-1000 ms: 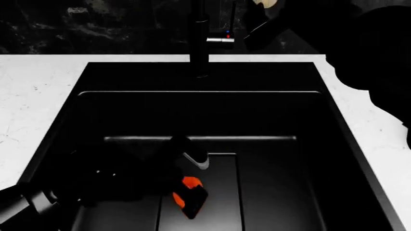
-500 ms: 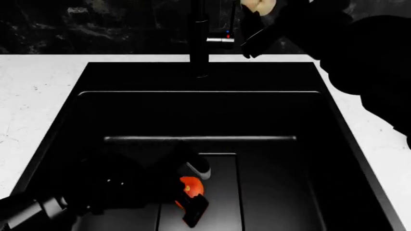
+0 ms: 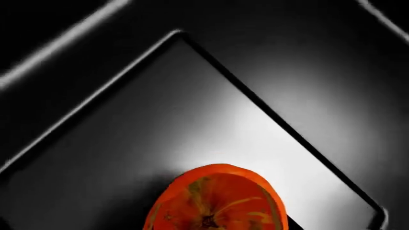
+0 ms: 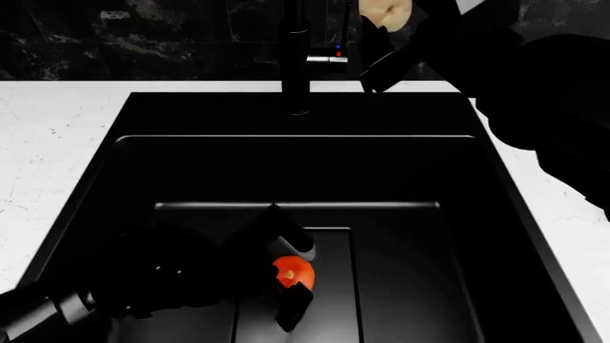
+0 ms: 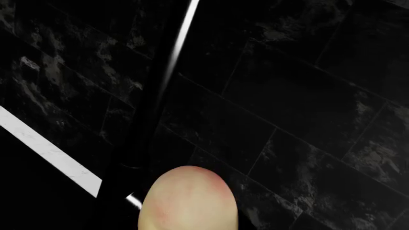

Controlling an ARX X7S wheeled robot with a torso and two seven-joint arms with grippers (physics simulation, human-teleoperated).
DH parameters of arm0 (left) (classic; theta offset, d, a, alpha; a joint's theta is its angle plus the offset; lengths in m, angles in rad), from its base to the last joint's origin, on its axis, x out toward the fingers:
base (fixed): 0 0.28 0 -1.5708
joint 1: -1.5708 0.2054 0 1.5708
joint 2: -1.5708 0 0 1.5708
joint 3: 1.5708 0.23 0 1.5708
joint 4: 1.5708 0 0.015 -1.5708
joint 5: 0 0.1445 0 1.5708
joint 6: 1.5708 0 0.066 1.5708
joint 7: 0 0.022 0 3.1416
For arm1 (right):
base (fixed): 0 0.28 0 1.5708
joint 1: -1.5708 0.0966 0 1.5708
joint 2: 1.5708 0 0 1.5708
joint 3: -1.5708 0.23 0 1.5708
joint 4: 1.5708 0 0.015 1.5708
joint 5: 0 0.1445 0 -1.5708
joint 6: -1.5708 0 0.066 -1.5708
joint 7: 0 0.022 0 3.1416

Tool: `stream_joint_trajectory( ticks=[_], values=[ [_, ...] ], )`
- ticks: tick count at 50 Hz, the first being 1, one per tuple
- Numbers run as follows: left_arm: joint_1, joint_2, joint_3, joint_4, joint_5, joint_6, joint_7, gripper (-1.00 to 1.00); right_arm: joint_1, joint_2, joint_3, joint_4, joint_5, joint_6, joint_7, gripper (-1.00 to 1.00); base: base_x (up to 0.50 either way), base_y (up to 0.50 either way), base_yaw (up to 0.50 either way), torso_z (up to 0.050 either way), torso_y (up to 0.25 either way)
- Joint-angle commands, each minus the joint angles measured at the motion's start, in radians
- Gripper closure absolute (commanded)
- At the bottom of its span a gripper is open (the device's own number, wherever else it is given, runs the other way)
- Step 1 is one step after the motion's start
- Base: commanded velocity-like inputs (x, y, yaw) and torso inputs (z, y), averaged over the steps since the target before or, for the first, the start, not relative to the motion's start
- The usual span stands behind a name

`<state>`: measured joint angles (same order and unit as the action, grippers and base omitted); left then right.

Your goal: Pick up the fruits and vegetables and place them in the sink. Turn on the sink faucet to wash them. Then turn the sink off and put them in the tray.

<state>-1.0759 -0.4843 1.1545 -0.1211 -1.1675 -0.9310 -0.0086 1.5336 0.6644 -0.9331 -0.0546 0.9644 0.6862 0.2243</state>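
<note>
In the head view my left gripper (image 4: 293, 277) reaches low into the black sink (image 4: 143, 114) and is shut on the orange-red tomato (image 4: 293, 272), just above the recessed bottom panel. The left wrist view shows the same tomato (image 3: 216, 200) filling the space between the jaws. High up behind the sink, my right gripper (image 4: 385, 16) is shut on the pale apple (image 4: 386, 8), just right of the faucet (image 4: 296, 57) and its lever with red and blue dots (image 4: 330, 58). The apple (image 5: 188, 200) also fills the right wrist view's lower middle. The tray is out of view.
White speckled countertop (image 4: 53, 150) runs along both sides of the sink. A dark marbled tile wall (image 4: 143, 39) stands behind the faucet. My bulky black right arm (image 4: 543, 93) hangs over the sink's back right corner.
The left gripper has shifted slightly right and turned inside the sink, still holding the tomato. The right arm has moved only slightly, still just right of the faucet lever with the apple.
</note>
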Motion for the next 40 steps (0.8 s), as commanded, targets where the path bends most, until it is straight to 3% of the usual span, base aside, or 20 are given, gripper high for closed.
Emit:
stream_joint_trajectory(
  ticks=[1, 11, 18, 25, 32, 40],
  values=[
    [-0.119, -0.069, -0.146, 0.174, -0.135, -0.010, -0.096, 1.00, -0.006, 0.018, 0.015, -0.038, 0.011, 0.017, 0.014, 1.00, 0.00, 0.00, 0.00, 0.000, 0.000],
    [-0.439, -0.142, -0.282, 0.222, -0.317, -0.179, -0.210, 1.00, 0.027, 0.064, 0.095, -0.142, 0.191, 0.104, 0.070, 1.00, 0.00, 0.00, 0.00, 0.000, 0.000],
    [-0.603, -0.159, -0.328, 0.144, -0.317, -0.219, -0.222, 1.00, 0.062, 0.115, 0.123, -0.242, 0.274, 0.174, 0.134, 1.00, 0.00, 0.00, 0.00, 0.000, 0.000],
    [-0.676, -0.183, -0.345, 0.123, -0.327, -0.253, -0.248, 1.00, 0.059, 0.155, 0.132, -0.300, 0.321, 0.209, 0.177, 1.00, -0.02, 0.00, 0.00, 0.000, 0.000],
    [-0.730, -0.214, -0.369, 0.133, -0.372, -0.291, -0.297, 1.00, 0.105, 0.164, 0.121, -0.336, 0.387, 0.304, 0.246, 1.00, -0.48, 0.00, 0.00, 0.000, 0.000],
    [-0.595, -0.215, -0.455, 0.278, -0.348, -0.097, -0.453, 1.00, 0.109, 0.184, 0.180, -0.429, 0.613, 0.324, 0.484, 1.00, -0.50, 0.00, 0.00, 0.000, 0.000]
  ],
)
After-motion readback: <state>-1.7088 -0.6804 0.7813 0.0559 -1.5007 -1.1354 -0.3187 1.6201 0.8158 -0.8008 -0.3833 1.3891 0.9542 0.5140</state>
